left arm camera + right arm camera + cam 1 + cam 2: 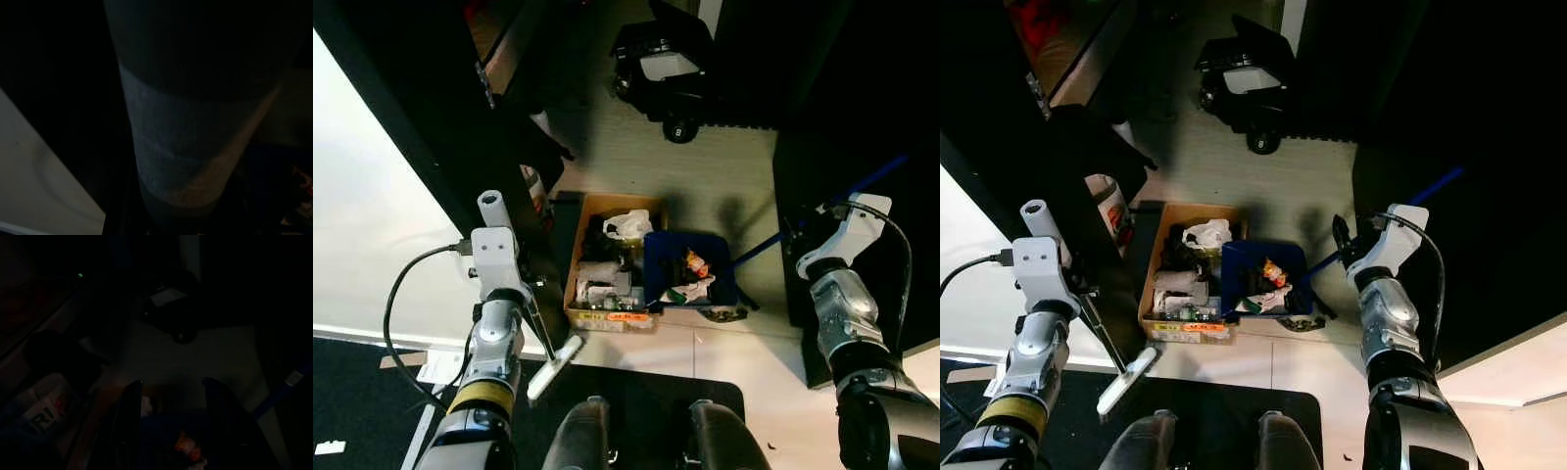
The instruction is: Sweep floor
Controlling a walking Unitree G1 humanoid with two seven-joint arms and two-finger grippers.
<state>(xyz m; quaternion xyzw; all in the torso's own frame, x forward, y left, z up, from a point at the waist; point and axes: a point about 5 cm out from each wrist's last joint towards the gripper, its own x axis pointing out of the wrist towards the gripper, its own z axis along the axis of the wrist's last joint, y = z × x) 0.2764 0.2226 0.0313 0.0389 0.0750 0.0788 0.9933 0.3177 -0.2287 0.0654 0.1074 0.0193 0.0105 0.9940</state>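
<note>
A blue dustpan holding scraps of rubbish lies on the pale floor, its blue handle running up to the right. A thin stick with a white brush head is held by my left arm; that arm's fingers are lost against the dark furniture. In the left wrist view a dim rounded shape sits very close. My right gripper hovers to the right of the dustpan, open with nothing between its fingers; its black fingers point toward the handle.
A cardboard box full of rubbish touches the dustpan's left side. Dark furniture runs along the left, with a white bottle at its foot. A black wheeled device stands farther ahead. A black mat lies under my legs.
</note>
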